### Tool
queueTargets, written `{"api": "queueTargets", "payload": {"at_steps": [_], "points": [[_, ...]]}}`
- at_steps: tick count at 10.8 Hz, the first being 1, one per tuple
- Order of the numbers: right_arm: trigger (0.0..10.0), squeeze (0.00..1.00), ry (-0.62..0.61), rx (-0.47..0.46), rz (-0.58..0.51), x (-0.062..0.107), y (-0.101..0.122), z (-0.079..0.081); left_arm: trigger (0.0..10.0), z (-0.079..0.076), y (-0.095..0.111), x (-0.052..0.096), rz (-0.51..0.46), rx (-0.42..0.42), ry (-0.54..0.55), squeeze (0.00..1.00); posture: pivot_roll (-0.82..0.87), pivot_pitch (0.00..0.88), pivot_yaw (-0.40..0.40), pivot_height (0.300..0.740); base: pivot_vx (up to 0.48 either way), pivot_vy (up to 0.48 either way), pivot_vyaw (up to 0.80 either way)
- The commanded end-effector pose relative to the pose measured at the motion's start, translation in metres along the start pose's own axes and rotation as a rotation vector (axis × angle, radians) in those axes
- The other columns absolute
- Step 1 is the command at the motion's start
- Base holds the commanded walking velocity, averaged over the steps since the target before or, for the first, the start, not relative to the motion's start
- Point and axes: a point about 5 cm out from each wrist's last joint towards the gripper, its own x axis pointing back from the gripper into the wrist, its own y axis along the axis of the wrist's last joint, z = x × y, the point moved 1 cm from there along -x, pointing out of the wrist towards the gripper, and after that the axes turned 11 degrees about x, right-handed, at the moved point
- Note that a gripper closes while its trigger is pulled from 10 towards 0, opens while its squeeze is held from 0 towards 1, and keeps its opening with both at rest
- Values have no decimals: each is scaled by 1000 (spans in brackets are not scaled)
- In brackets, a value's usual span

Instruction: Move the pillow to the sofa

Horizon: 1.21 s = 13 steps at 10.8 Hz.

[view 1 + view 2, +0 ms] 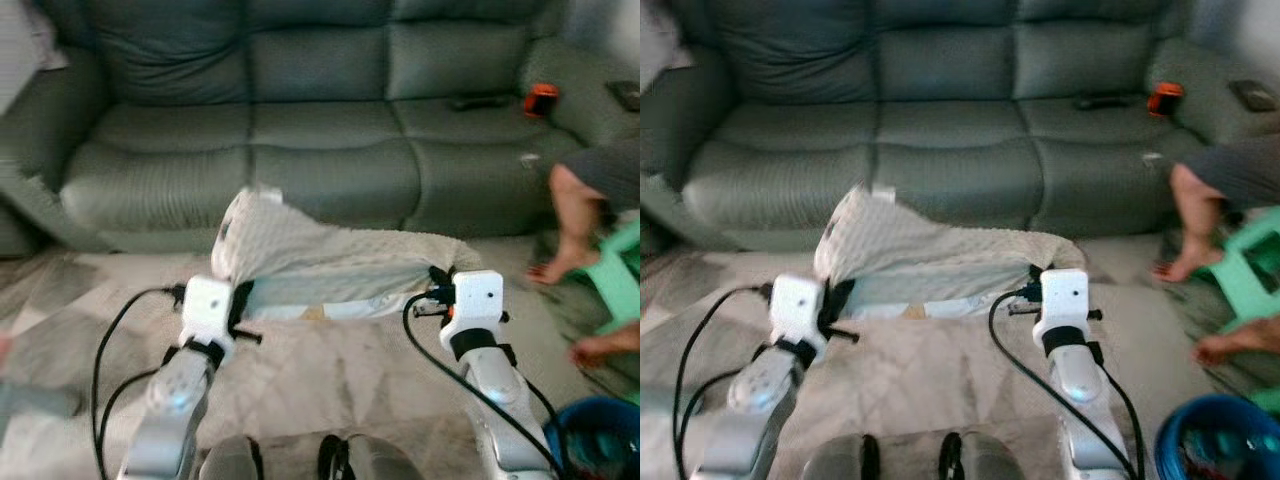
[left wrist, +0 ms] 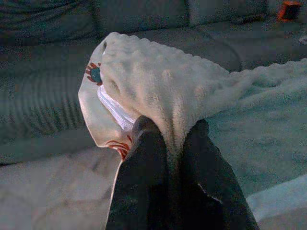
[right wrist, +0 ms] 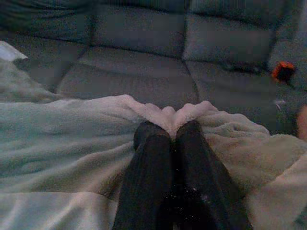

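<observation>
A cream, fuzzy pillow [image 1: 320, 255] hangs between my two arms, just in front of the grey-green sofa [image 1: 300, 120]. My left gripper [image 2: 170, 132] is shut on the pillow's left corner, where a printed lining [image 2: 96, 96] folds out. My right gripper [image 3: 171, 128] is shut on the pillow's right edge [image 3: 168, 112]. Both white wrist housings [image 1: 208, 305] [image 1: 477, 298] sit at the pillow's near side. The sofa seat cushions lie just beyond and above the pillow.
A person's bare legs and feet [image 1: 575, 225] are at the right, beside a green stool [image 1: 620, 270]. An orange object [image 1: 540, 98] and a dark remote [image 1: 478, 101] lie on the sofa's right seat. A blue bin [image 1: 600, 440] stands at bottom right. Beige marbled floor underfoot.
</observation>
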Motion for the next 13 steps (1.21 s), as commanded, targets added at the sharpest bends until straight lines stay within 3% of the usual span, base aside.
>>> {"api": "queueTargets", "payload": {"at_steps": [1,5,9,13], "points": [[10000,0,-15,31,-56,0,10,-7,10000,8,12,2,-56,-4,29,0,-30,130,-42,740,0,0,0],[10000,0,-15,29,-61,-2,11,-6,10000,1,14,-1,-65,19,-13,0,-41,130,-40,740,212,0,359],[10000,0,-11,29,-62,-2,11,-5,10000,-5,15,-3,-65,33,-44,0,-44,131,-43,740,412,0,436],[10000,0,-17,-12,-38,-4,8,-6,10000,-9,12,-6,-51,41,-47,0,-46,130,-46,740,329,0,-200]]}}
